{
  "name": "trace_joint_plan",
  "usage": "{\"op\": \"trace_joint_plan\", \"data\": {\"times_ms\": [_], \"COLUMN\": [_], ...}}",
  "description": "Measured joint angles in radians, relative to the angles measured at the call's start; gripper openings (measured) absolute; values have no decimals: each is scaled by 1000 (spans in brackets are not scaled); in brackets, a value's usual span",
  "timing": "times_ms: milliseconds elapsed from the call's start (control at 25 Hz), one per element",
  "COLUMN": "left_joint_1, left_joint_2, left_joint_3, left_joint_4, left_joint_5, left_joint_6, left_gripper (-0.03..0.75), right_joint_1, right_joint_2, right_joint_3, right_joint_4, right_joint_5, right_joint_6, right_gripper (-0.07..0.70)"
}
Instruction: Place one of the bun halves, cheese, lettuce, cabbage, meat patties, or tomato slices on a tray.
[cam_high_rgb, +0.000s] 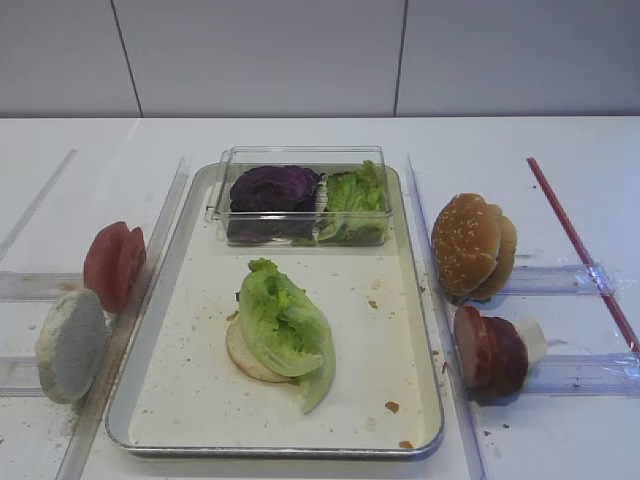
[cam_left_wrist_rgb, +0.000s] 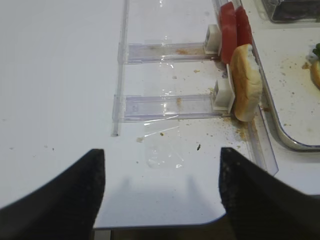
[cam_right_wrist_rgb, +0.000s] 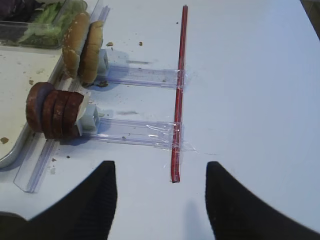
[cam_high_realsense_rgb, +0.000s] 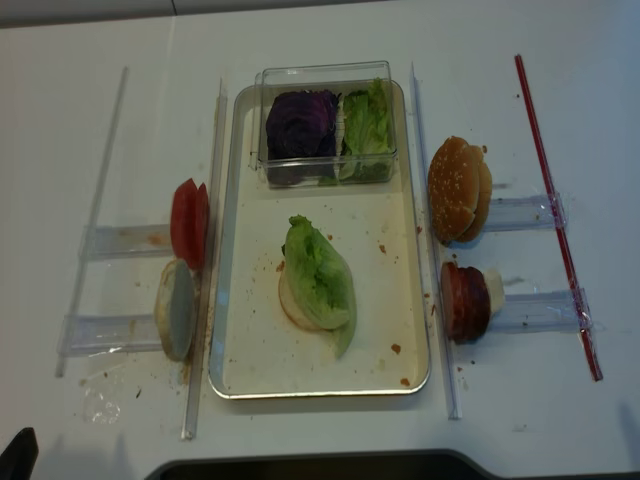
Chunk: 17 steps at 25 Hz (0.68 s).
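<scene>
Lettuce (cam_high_rgb: 285, 325), crinkly, drapes a pale round bun (cam_high_rgb: 247, 357); both pincers partly open, empty.

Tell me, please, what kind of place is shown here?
Probably a lab test bench for burger assembly, not a real kitchen: a plain white table, ingredients lined up in taped clear plastic holders, and a metal tray with lettuce over a bun half.

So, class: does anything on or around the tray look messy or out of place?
Crumbs speckle the tray. The lettuce overhangs its bun half and hides most of it. Otherwise nothing is spilled or toppled.
</scene>
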<state>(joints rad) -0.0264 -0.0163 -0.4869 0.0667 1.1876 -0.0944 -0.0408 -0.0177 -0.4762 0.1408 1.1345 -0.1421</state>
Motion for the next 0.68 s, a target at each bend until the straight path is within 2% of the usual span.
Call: {"op": "trace_joint_plan", "data": {"times_ms": [240, 680], "left_joint_1": [0, 0], "left_joint_2": [0, 0], "left_joint_3": [0, 0], "left_joint_4": [0, 0], "left_joint_5": [0, 0], "left_joint_6": [0, 0], "left_gripper": [445, 445], "right_joint_1": [0, 0], "right_joint_2": [0, 0], "right_joint_3": [0, 0], "right_joint_4": [-2, -6], "right_joint_5": [-4, -4], "right_joint_6": [2, 10], "right_gripper": [454, 458]}}
